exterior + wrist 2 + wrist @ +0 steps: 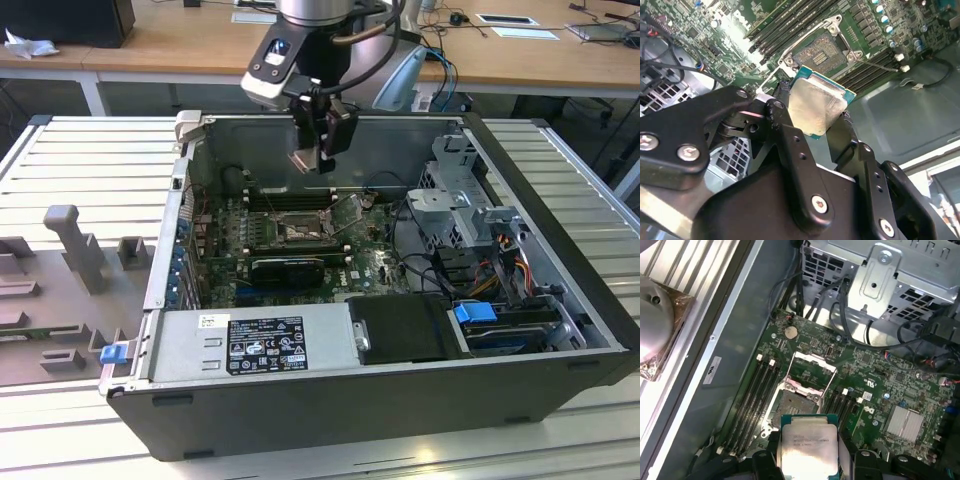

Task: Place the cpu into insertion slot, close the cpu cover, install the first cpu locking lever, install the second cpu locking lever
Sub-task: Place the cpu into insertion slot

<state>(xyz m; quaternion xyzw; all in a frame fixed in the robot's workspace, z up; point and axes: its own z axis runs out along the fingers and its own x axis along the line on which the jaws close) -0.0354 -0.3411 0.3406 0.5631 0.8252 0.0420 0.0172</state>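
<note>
The step in hand is judged to be the placing of the cpu (303, 160); nothing is seated yet. In the exterior view the gripper (314, 158) hangs above the open computer case (160, 300), its jaws pinching the cpu by two opposite edges. In both wrist views the chip sits between the black fingers (785, 120) with its silver lid toward the cameras. Below it, and well apart from it, lies the insertion slot (298, 229), its dark centre exposed. Just toward the exterior view's right of the slot, the cpu cover (346, 211) stands swung up, so the approach path appears open. Farther right are the grey drive cage (455, 200) and loose cables (415, 250) near the board. For a sound placement, the chip's edges should be squared to the socket rim before descent. The descent should be straight and slow, and release should occur only once the chip lies flat within the rim. Any tilt or sideways slide risks bending the socket contacts. Which corner is keyed cannot be told.
</note>
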